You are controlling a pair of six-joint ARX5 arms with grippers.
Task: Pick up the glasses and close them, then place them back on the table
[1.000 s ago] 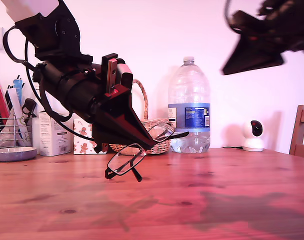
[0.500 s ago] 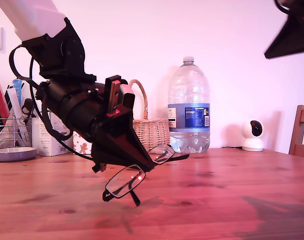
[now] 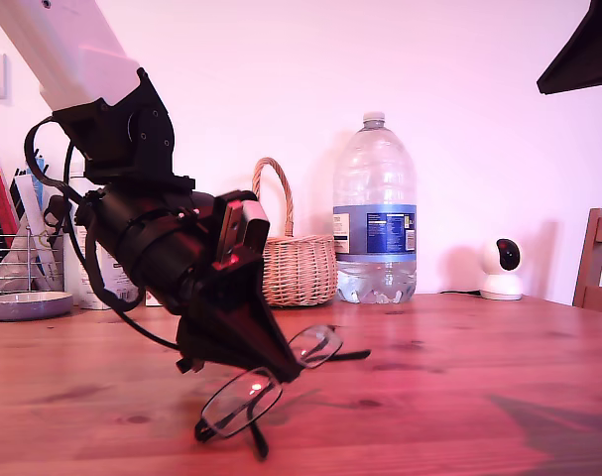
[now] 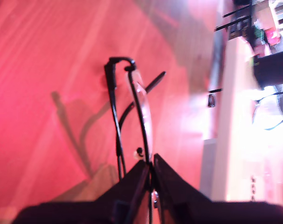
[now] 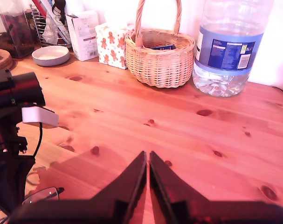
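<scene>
Glasses of thin black metal with clear rectangular lenses hung pinched at the bridge in my first gripper, low over the reddish-brown wooden table, probably for set-down; my second gripper sat closed, empty.

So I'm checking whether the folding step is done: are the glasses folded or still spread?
Folded. In the first wrist view one temple of the glasses lies along the frame; the exterior view shows only the tip of another sticking out.
</scene>
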